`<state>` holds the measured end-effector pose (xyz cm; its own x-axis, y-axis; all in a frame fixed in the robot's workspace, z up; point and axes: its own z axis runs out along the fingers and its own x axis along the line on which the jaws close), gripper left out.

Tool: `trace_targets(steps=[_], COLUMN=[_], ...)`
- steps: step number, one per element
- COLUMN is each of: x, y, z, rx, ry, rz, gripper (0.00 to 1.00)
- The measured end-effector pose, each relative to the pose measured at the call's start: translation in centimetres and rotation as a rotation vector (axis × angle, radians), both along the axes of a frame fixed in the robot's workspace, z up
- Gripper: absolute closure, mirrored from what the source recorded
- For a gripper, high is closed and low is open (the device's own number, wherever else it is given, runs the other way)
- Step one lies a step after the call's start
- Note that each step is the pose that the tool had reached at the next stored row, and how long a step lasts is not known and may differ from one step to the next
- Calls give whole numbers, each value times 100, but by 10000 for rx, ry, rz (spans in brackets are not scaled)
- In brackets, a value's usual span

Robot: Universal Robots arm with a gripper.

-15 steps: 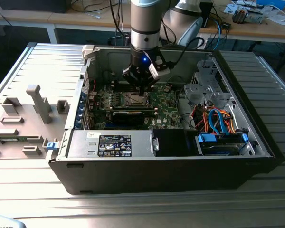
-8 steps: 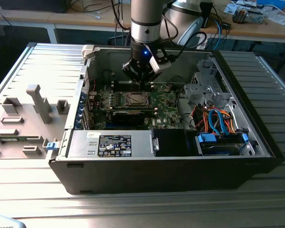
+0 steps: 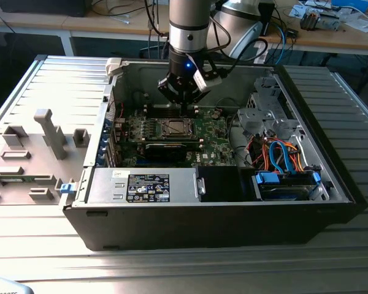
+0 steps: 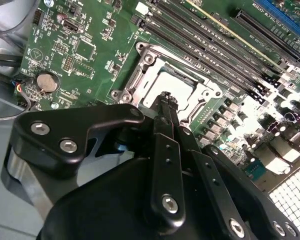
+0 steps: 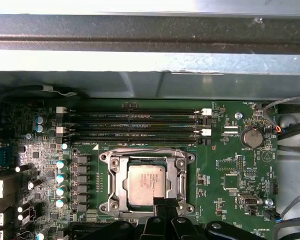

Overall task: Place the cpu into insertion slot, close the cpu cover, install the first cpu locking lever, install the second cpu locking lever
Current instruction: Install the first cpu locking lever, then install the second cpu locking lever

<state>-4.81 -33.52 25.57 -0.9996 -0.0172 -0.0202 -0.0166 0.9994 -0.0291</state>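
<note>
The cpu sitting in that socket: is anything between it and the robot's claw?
Nothing visible. The cpu lies in the framed socket, and the gripper sits at its edge, with no cable or part between them in both wrist views.

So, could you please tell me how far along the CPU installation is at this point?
The cpu already sits in the socket, and the cpu cover appears to lie flat around it, so those steps look done. The pincer is at the socket's edge, tips together beside the chip, apparently working there. Whether either locking lever is latched cannot be told, so those may remain.
</note>
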Motion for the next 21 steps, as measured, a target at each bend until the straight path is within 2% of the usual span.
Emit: trace_targets(steps=[6,8,10,16,17,18,19,20,21], x=[2,2,2,2,2,2,2,2,2], y=[0,-22,-70,-256,-309,-339,-374,-401,-424], z=[0,0,0,0,0,0,0,-1,-2], rx=[-1,0,-1,0,12,38,109,257,447], ry=[1,1,1,1,1,1,1,1,0], rz=[0,1,1,1,0,-1,0,0,1], gripper=[89,89,89,89,89,89,89,89,89])
